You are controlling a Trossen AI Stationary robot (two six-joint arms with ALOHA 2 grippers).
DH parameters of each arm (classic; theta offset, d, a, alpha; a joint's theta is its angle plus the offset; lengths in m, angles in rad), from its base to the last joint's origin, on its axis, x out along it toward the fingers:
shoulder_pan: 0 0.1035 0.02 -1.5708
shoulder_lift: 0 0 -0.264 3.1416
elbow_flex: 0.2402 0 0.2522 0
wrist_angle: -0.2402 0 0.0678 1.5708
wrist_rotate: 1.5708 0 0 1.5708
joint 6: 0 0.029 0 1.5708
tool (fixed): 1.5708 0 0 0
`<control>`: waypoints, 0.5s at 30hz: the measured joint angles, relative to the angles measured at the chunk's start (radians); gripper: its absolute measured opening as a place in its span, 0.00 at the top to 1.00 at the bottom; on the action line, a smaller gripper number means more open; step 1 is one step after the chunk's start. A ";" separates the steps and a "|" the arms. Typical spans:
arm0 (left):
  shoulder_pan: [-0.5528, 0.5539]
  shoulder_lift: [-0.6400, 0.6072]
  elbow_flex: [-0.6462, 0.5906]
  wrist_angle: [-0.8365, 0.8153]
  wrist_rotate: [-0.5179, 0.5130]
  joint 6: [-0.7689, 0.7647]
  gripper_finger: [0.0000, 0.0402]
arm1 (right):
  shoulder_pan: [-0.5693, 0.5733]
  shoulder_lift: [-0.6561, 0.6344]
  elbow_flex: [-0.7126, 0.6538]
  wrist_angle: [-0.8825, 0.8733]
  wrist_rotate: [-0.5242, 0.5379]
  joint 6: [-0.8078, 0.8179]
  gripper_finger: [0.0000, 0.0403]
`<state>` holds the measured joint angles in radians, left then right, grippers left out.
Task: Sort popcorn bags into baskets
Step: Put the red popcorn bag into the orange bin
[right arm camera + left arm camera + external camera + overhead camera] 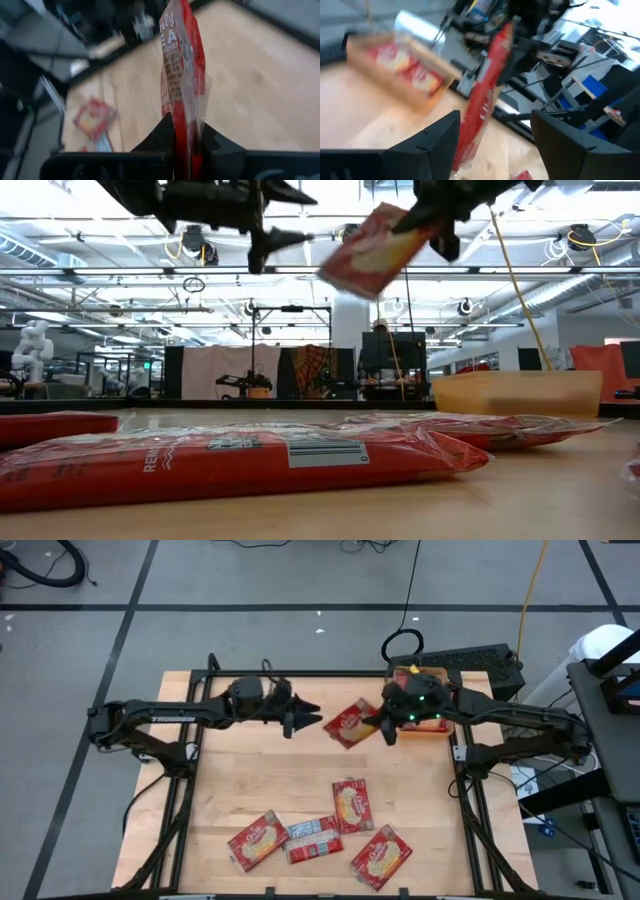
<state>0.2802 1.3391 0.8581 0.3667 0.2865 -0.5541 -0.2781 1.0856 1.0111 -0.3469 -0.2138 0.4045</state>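
My right gripper [383, 727] [185, 126] is shut on one red popcorn bag [350, 723] [375, 255], high above the table's far middle. My left gripper [308, 720] [495, 116] hangs open just left of that bag. Its fingers point at the bag's near end, apart from it. The orange basket [432, 725] [520, 390] sits at the far right, partly under my right gripper, with red bags inside [415, 75]. Several more bags lie flat near the table's near edge [352, 803] [258, 838]. My right gripper pinches the bag between its two fingers at the bag's right end [186, 117], coming from the table's right side. The bag is lifted clear of the table. It sticks out ahead of the fingers toward the left arm and slants down a little [350, 275].
Four bags lie on the near half: one red face up [352, 803], one at the near left [258, 838], one showing its pale back [313, 838], one at the near right [380, 855]. Bare wood lies between them and the arms. A black keyboard [470, 660] sits beyond the far edge.
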 joint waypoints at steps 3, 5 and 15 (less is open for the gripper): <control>0.000 -0.047 0.000 -0.008 -0.012 0.069 0.37 | -0.014 -0.024 0.000 0.093 0.002 0.028 0.96; 0.002 -0.075 0.000 -0.009 -0.032 0.097 0.35 | -0.022 -0.032 0.000 0.174 0.003 0.039 0.96; 0.036 -0.156 0.000 0.026 -0.104 0.150 0.29 | -0.029 0.009 0.001 0.545 0.032 0.107 0.97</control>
<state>0.3161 1.1834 0.8581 0.3922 0.1822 -0.4038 -0.3073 1.0943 1.0119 0.1983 -0.1822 0.5115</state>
